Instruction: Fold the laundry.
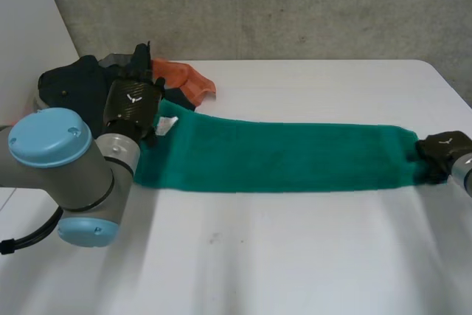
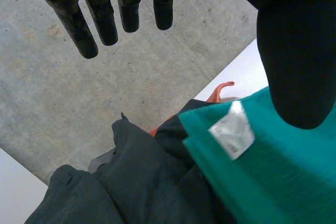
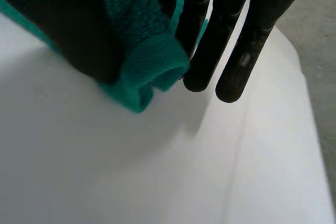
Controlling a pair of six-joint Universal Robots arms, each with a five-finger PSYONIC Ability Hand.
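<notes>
Right hand pinches one end of the green towel stretched across the table, left hand hovers open over the end with the label; a pull now could drag that loose end.

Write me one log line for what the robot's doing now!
long green terry towel: stretched out on white table | left hand: open, at labelled end | right hand: pinching other end

Your table is white and flat, with a rounded far-right corner. Behind it you have a rough grey concrete wall. A plain white panel adjoins the wall at far left. Lighting is soft and even.
</notes>
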